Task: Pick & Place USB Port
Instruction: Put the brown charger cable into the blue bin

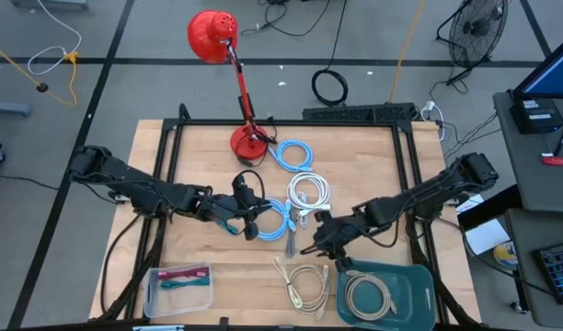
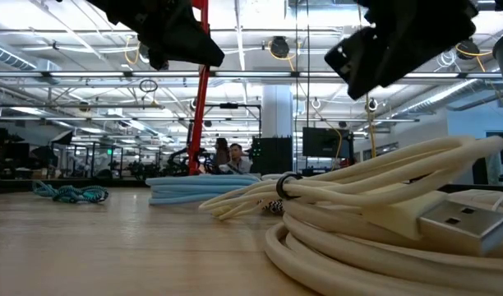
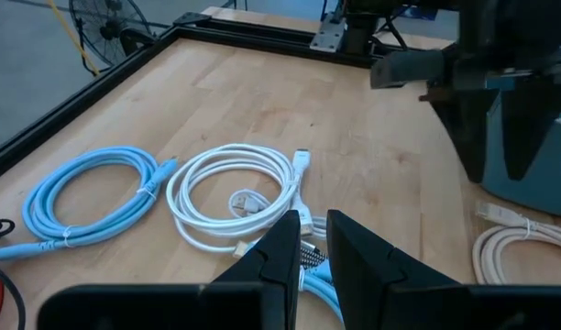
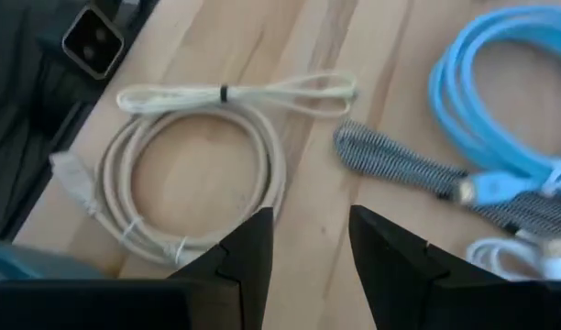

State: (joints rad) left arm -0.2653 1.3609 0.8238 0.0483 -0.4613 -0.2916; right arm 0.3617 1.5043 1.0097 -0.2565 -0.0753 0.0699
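A wooden table (image 1: pixel 373 165) inside a black frame is carrying a spread of coiled cables as two dark arms are reaching in over its middle. A red desk lamp (image 1: pixel 228 64) is standing at the far edge, and a teal bin (image 1: pixel 419 280) holding one beige coil is sitting at the near right corner, opposite a clear tray (image 1: pixel 157 296) at the near left. The left gripper (image 1: pixel 256 213) is hovering over a light blue cable coil (image 1: pixel 280 222), its fingers (image 3: pixel 285 252) showing a narrow gap and holding nothing. The right gripper (image 1: pixel 320 234) is hanging just beside a black-and-white braided USB cable (image 4: pixel 400 163), its fingers (image 4: pixel 253 243) spread apart and empty. A white cable coil (image 3: pixel 235 194) is lying past the left gripper, and a beige cable coil (image 4: pixel 193 174) is resting below the right one.
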